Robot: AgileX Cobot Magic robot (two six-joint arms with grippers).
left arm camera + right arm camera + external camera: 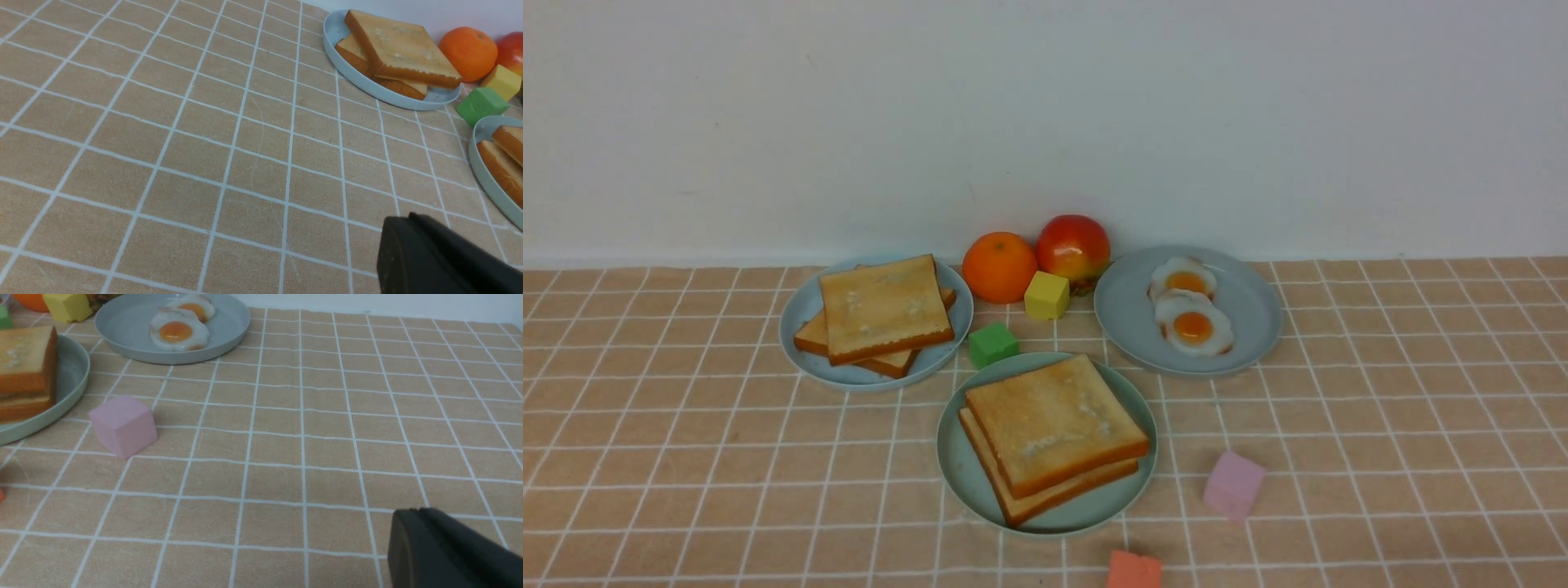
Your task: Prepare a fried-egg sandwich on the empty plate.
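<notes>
Coral-red cube [1134, 569] at the near edge, mint-green round plate [964, 474] just behind it.
Left to right: a grey-blue plate [800, 314] carries two toast slices [882, 309]; the mint-green plate, centre front, carries two stacked golden-brown toast slices [1054, 425], with no egg visible between them; a second grey-blue plate [1250, 310] carries two fried eggs [1192, 327]. Left gripper [412, 228] closed, empty. Right gripper [416, 526] closed, empty, over bare checked cloth [1421, 425].

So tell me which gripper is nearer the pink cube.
Right. The pink cube lies on the cloth ahead and well to the left of the right gripper. The left gripper hangs over bare cloth short of the mint-green plate, with no pink cube in its view.
</notes>
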